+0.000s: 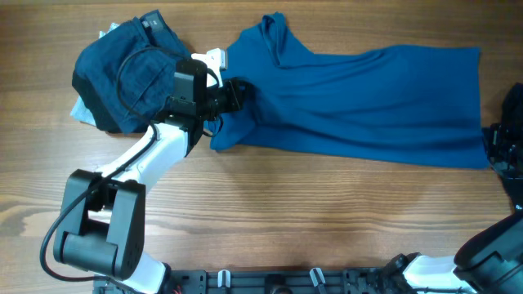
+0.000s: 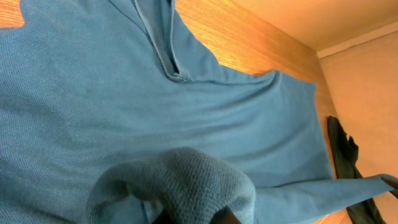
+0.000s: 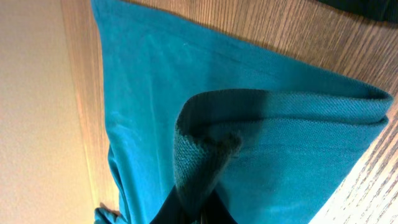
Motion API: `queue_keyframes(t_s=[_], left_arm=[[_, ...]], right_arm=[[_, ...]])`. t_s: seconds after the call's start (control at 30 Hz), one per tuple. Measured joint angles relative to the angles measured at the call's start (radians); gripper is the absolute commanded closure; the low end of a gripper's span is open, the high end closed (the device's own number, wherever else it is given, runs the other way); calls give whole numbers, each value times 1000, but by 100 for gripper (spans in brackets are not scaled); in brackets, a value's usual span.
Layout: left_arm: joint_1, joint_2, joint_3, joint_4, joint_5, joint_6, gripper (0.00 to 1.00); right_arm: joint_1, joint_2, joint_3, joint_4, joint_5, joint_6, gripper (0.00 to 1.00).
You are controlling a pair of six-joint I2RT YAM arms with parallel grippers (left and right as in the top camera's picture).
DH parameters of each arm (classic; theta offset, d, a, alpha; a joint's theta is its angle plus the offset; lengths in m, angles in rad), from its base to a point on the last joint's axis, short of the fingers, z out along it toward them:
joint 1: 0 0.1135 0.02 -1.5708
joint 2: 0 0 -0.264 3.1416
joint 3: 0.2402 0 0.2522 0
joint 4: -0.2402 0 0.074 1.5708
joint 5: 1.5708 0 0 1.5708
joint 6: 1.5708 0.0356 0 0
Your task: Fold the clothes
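My left gripper is clenched on a bunched fold of the blue shirt, pinching it at the end nearest that hand, a little to the near side of the collar. In my left wrist view the cloth humps up over my fingertips and hides most of them. My right gripper is clamped too, on a doubled-over fold at the shirt's opposite end, where the knit stands up in a ridge just above the fingers. Between my two grippers the shirt hangs stretched above the wooden table, with long creases running from one hand toward the other and its open neck toward the far side. Right beside my left gripper, on its outer side, sits a rumpled heap of dark denim, and my left wrist hangs partly over it. A corner of a pale blue garment pokes out from under that heap on the side away from the shirt. Whether the denim touches the shirt I cannot tell, since my own gripper body covers that spot. From my left wrist a dark narrow shape shows past the shirt's far hem, over by my right gripper; I cannot tell what it is
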Motion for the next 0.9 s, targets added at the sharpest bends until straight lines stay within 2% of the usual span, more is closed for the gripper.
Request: queue_keyframes(t_s=[0.03,0.27,0.4,0.47,0.53,0.63,0.77,0.9], left_arm=[[0,1,0,-1,-2,2,2],[1,1,9,-82,-9,4,0],[1,1,12,-188,-8,6,0],[1,-2,13,-241,-8,6,0],[1,-14,13,-281,-8,6,0],[1,-54,13,-324,-8,6,1],[1,-146,14,-390,-6,8,1],[1,-209,16,-491,8,32,1]], right_arm=[[0,0,0,1,0,0,95],[0,0,0,3,1,3,95],[0,0,0,13,2,7,83],[0,0,0,17,5,9,55],[0,0,0,21,10,10,38],[1,12,0,35,21,9,28],[1,42,0,51,27,-18,29],[1,45,2,0,27,-92,42]])
